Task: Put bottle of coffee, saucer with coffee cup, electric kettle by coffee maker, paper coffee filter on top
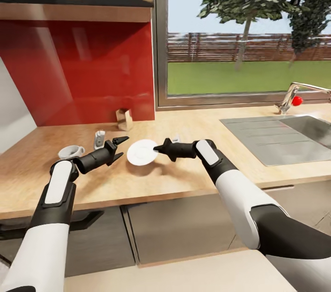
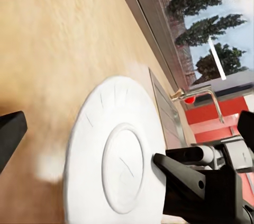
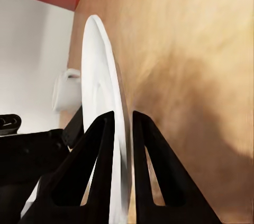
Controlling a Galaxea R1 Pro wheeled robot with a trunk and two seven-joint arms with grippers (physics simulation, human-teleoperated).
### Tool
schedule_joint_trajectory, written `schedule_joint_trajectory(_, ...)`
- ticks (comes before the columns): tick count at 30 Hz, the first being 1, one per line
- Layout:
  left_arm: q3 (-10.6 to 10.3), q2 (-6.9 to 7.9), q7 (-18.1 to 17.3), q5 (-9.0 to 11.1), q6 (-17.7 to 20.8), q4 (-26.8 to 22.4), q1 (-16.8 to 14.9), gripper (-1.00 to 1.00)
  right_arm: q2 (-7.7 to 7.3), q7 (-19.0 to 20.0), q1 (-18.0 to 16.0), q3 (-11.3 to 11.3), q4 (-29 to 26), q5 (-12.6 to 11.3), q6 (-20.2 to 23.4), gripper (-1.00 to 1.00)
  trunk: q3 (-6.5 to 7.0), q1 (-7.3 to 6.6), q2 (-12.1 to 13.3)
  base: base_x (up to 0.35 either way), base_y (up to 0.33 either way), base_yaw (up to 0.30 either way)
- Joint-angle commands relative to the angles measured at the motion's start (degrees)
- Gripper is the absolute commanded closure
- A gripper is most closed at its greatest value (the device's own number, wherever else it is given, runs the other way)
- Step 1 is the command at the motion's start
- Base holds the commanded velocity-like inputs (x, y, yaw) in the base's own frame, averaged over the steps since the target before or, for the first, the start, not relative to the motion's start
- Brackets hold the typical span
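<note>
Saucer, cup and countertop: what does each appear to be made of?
The saucer, gripped at its rim by the right gripper, looks like glazed ceramic: plain white, smooth, thin-edged. The coffee cup looks alike, white and glossy, possibly ceramic. The kitchen countertop looks like light wood or wood-look laminate: beige grain streaks, matte sheen.

We find no legible text, label, brand, number or sign in any view. The small light tan, box-like object standing at the foot of the red backsplash, at about 11 o'clock from the saucer, shows a pale side patch, but it is too blurred for us to make out any characters. The saucer face, checked from the left wrist camera, carries only faint scratch-like marks, no lettering. The cup, at 9 o'clock from the saucer, is plain white.
</note>
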Motion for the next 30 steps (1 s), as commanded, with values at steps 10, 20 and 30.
schedule_joint_trajectory(10, 0.01, 0.01, 0.53, 0.63, 0.34, -0.18, -0.04, -1.00, 0.00, 0.72, -0.12, -0.27, -0.47, 0.57, 0.09, 1.00, -0.06, -0.03, -0.03, -0.111, 0.000, 0.000)
schedule_joint_trajectory(20, 0.05, 0.01, 0.53, 0.68, 0.34, -0.19, -0.04, -1.00, 0.00, 0.68, -0.11, -0.44, -2.29, 0.67, 0.09, 1.00, -0.06, -0.03, -0.03, -0.218, 0.000, 0.000)
schedule_joint_trajectory(30, 0.02, 0.01, 0.51, 0.66, 0.37, -0.21, -0.04, -1.00, 0.00, 0.74, -0.11, -0.56, -2.48, 0.67, 0.09, 1.00, -0.06, -0.03, -0.03, -0.230, 0.000, 0.000)
